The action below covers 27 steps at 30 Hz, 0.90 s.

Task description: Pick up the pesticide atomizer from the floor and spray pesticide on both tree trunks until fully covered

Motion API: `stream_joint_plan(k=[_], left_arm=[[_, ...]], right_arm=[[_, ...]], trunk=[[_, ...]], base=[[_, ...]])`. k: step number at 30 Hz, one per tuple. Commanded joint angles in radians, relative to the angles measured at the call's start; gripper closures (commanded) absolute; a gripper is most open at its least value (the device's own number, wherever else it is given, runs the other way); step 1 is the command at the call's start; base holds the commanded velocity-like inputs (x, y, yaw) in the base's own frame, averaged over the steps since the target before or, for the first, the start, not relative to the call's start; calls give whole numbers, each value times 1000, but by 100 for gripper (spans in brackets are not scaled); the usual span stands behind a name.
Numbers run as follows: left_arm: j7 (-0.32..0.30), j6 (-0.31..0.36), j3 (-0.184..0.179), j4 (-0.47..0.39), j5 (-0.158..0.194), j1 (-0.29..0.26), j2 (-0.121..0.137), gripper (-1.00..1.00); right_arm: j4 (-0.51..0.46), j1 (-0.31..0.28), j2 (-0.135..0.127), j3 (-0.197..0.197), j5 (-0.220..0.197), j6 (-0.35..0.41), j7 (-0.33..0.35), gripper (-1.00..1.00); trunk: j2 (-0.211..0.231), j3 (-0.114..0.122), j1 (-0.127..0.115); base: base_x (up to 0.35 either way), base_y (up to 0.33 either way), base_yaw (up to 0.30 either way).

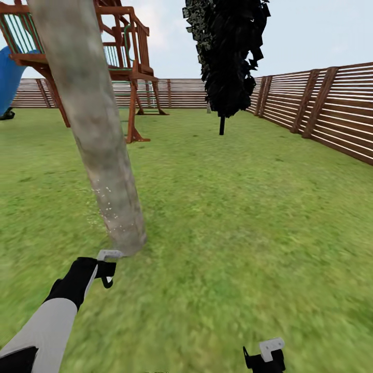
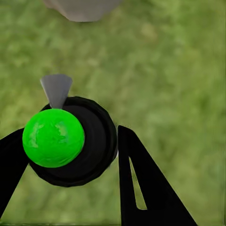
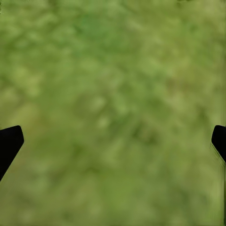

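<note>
sprawling lawn point(image 1: 233, 233), slatted fence point(image 1: 331, 103)

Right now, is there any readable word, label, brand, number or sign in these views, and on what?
None: no text can be read.
The pesticide atomizer in the left claw shows a plain green top and no label.
The tree trunk, fence and play tower carry no signs.

You are in a garden: a wide green lawn point(image 1: 233, 207), a brown horizontal-slat wooden fence point(image 1: 321, 109), and a brown wooden play tower point(image 1: 124, 62) with a blue slide point(image 1: 9, 77).
</note>
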Motion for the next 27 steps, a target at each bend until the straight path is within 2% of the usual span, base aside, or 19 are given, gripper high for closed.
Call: stream_joint_plan(k=[1,8,17,27], left_arm=[[0,0,0,0,0,0,0,100],[1,0,1,1,0,0,0,100],[2,-3,2,3,0,0,1,100],[2,-5,2,2,0,0,1,100]], right_arm=[[0,0,0,0,0,0,0,-100],[2,0,-2,0,0,0,0,-100],[2,0,0,0,0,0,1,-100],[2,0,0,1,0,0,1,-100]], trunk=[[0,0,0],[0,0,0],[0,0,0],[0,0,0]], base=[[0,-277,274],[39,-275,37],[196,-227,7],[200,-219,246]])
